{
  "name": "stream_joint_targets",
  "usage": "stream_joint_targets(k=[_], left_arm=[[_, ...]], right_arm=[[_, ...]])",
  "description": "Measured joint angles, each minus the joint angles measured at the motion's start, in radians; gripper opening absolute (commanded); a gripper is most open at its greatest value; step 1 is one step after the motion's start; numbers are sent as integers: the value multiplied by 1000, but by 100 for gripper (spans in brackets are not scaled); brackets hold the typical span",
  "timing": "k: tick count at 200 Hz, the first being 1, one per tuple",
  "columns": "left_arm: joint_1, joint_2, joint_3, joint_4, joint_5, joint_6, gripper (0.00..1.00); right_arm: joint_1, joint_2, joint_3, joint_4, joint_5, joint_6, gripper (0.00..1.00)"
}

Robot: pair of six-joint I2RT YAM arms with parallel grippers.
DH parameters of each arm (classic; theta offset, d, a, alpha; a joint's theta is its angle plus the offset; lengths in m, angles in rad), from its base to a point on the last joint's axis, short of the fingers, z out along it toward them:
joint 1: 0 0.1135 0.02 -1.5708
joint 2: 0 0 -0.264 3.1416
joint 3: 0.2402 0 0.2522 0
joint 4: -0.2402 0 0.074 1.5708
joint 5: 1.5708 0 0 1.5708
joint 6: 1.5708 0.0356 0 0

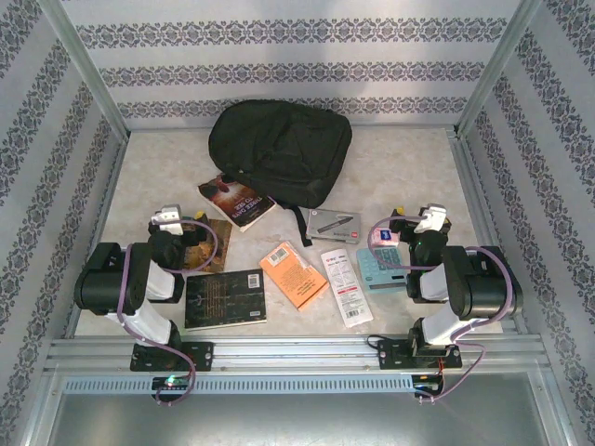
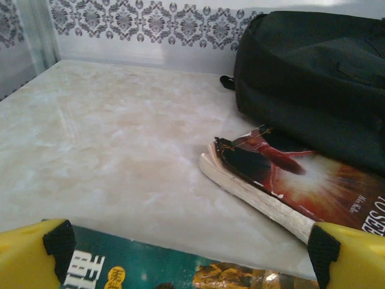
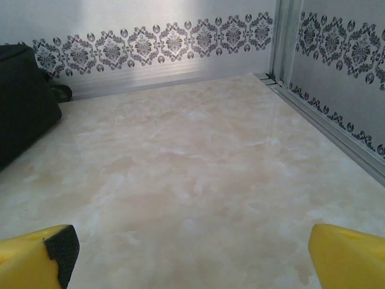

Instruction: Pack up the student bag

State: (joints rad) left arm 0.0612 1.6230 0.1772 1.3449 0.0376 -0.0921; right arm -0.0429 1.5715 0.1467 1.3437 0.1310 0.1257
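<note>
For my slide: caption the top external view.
Black backpack behind scattered books; left pincer and right pincer open.

Free passage is offered over bare tabletop (image 1: 149,177) at both far corners; the middle is blocked by the black backpack (image 1: 279,153).

A pale marbled table (image 1: 139,177) is boxed in along its far, left and right edges by white walls (image 1: 297,51) banded with grey damask strips. Aluminium posts (image 1: 86,70) rise at the far corners, and a ribbed metal rail (image 1: 297,349) runs along the near edge. The light is soft and even.
</note>
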Motion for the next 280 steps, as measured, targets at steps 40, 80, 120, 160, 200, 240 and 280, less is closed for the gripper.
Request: stream_joint_targets(k=[40, 80, 120, 160, 200, 240, 280], left_arm=[[0, 0, -7, 17, 43, 13, 100], [0, 1, -18, 26, 51, 16, 100], [0, 1, -18, 30, 87, 31, 100], [0, 1, -18, 32, 94, 35, 100], [0, 1, -18, 32, 32, 25, 100], [0, 1, -18, 32, -46, 1, 100], [-5, -55, -40, 18, -76, 2, 100]], right_arm=[[0, 0, 0, 0, 0, 0, 98], [0, 0, 0, 0, 0, 0, 98], [0, 0, 0, 0, 0, 0, 98], [0, 0, 0, 0, 0, 0, 98], [0, 0, 26, -34, -5, 0, 98], [0, 0, 27, -34, -5, 0, 98], [19, -106, 8, -94, -20, -24, 98]])
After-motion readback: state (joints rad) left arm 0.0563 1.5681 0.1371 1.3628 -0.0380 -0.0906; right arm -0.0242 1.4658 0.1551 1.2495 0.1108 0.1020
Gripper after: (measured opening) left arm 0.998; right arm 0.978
